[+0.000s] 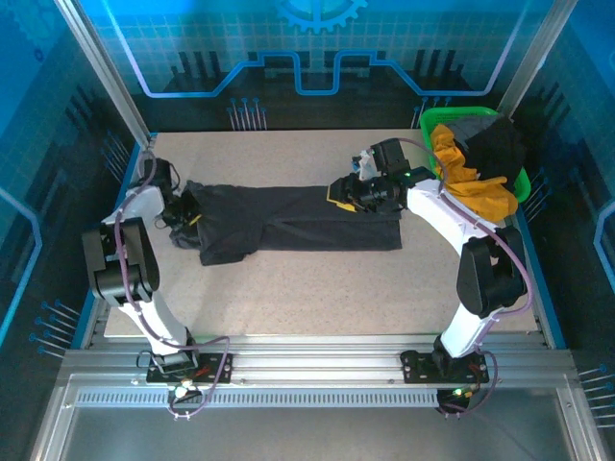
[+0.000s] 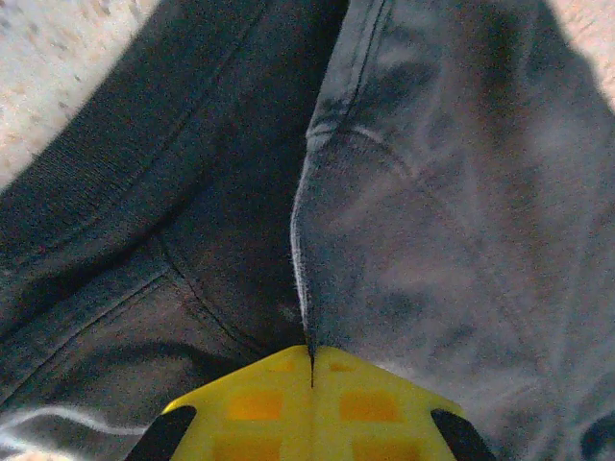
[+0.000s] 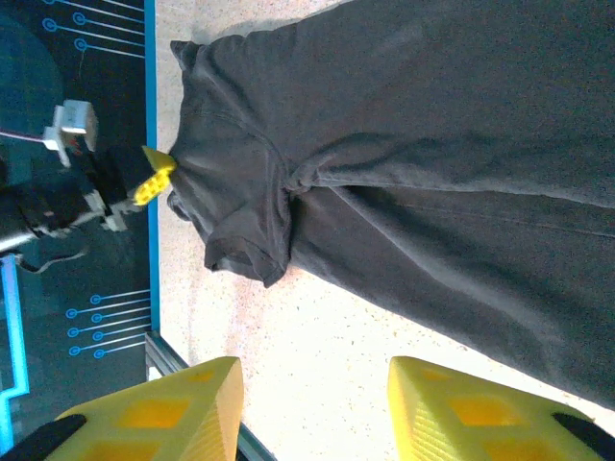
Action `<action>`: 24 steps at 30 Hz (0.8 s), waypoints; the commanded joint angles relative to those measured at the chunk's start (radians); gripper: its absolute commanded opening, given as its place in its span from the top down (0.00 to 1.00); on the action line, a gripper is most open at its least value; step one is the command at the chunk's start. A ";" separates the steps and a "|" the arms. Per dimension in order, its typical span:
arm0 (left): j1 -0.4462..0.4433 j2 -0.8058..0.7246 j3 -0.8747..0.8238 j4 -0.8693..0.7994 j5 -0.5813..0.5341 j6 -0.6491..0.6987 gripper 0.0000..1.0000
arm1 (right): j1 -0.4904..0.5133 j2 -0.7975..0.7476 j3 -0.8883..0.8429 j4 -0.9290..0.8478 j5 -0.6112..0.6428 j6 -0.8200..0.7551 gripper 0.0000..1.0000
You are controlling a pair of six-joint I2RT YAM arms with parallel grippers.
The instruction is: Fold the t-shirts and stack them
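A dark charcoal-grey t-shirt (image 1: 288, 219) lies folded into a long band across the middle of the table. At its left end my left gripper (image 1: 192, 219) is shut, and in the left wrist view the yellow fingertips (image 2: 311, 360) pinch a raised fold of the grey cloth (image 2: 432, 192). My right gripper (image 1: 338, 192) hangs over the band's right end. In the right wrist view its jaws (image 3: 312, 384) stand open and empty above bare tabletop, with the shirt (image 3: 432, 144) spread beyond them and the left gripper (image 3: 154, 178) at the far sleeve end.
A bright green basket (image 1: 437, 120) stands at the back right corner, holding a mustard-yellow t-shirt (image 1: 466, 178) that spills over its rim and a black one (image 1: 495, 144). The speckled table (image 1: 317, 288) reaches toward the arm bases in front of the shirt.
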 commanded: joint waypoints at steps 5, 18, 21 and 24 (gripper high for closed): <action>0.009 0.106 0.296 -0.236 -0.055 -0.034 1.00 | 0.017 -0.001 0.030 -0.041 0.000 -0.018 0.56; 0.009 0.372 0.581 -0.373 -0.173 0.035 1.00 | 0.009 -0.030 -0.011 -0.064 0.016 -0.026 0.57; 0.009 0.395 0.594 -0.373 -0.241 0.051 0.92 | 0.000 -0.039 -0.022 -0.079 0.032 -0.032 0.57; 0.010 0.392 0.591 -0.378 -0.298 0.061 0.91 | -0.014 -0.048 -0.037 -0.093 0.056 -0.031 0.57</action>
